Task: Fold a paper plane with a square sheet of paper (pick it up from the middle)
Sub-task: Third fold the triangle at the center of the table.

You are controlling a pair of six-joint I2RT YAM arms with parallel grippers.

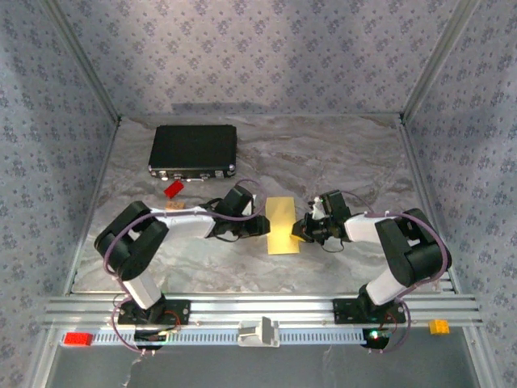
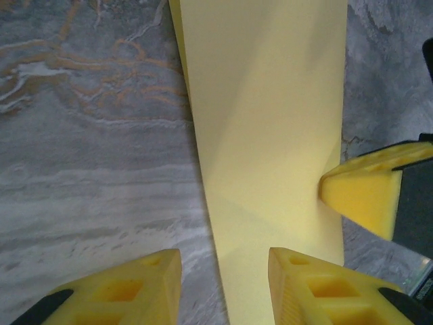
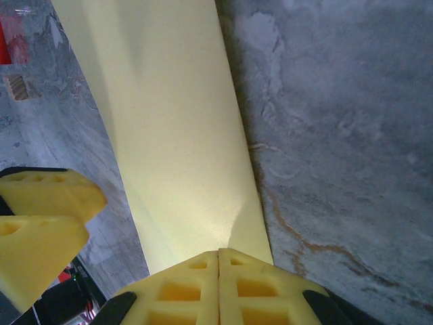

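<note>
The square sheet of paper [image 1: 283,225] lies on the marble table between both arms as a pale-yellow oblong, doubled over, with no paper plane shape. My left gripper [image 1: 263,225] stands at its left edge. In the left wrist view it [image 2: 225,288] is open, one finger over the table and the other over the paper [image 2: 264,128]. My right gripper [image 1: 301,232] is at the paper's right edge. In the right wrist view it [image 3: 218,261] is shut, and the paper [image 3: 169,135] rises in a small ridge into its tips.
A black case [image 1: 194,149] lies at the back left. A small red brick [image 1: 172,189] and a tan block [image 1: 175,208] sit near the left arm. Metal frame rails line the table's sides and near edge. A red block [image 1: 78,339] and an orange one [image 1: 439,326] sit by the front rail.
</note>
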